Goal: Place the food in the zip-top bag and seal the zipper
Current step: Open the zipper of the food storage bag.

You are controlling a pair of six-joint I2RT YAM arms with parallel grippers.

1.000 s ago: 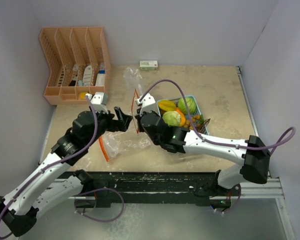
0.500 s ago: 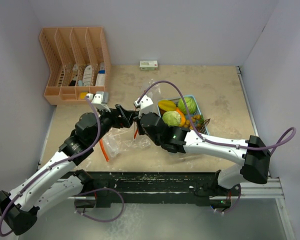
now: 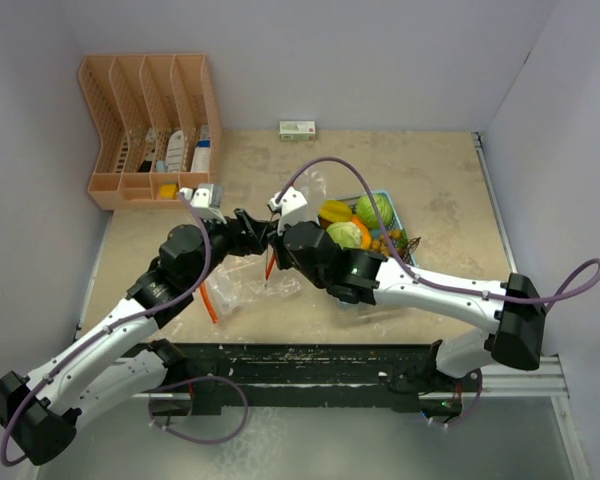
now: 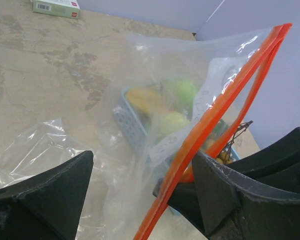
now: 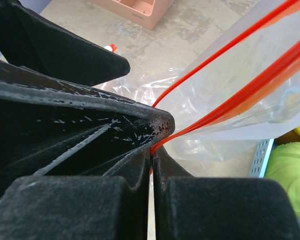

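From where I stand, the right gripper (image 5: pixel 155 135) is clamped tight on one end of the orange zipper strip (image 5: pixel 230 47) and holds the zip-top bag (image 3: pixel 245 285) up off the table. The clear body of the bag reaches away toward 1 o'clock. In the right wrist view, 2 orange lips fan out from that pinch, so the mouth looks at least partly parted. The left gripper (image 4: pixel 142 165) faces it from 9 o'clock with its jaws spread wide. The strip runs up between them, and I see no contact yet. The food (image 3: pixel 355 225), yellow and green fruits with something orange among them, lies in the light blue tray (image 3: pixel 392 203) just at 3 o'clock of the 2 grippers. None of it is in the bag. The step in hand, as I judge it, is taking a 2nd hold on the rim so the mouth can be opened for loading. To do that well, the left jaws should close on only 1 lip, a little way along from the right pinch, and bite the stiff strip rather than the slack film below. Catching both lips would hold the mouth shut. A gentle pull toward 9 o'clock should then spread it.
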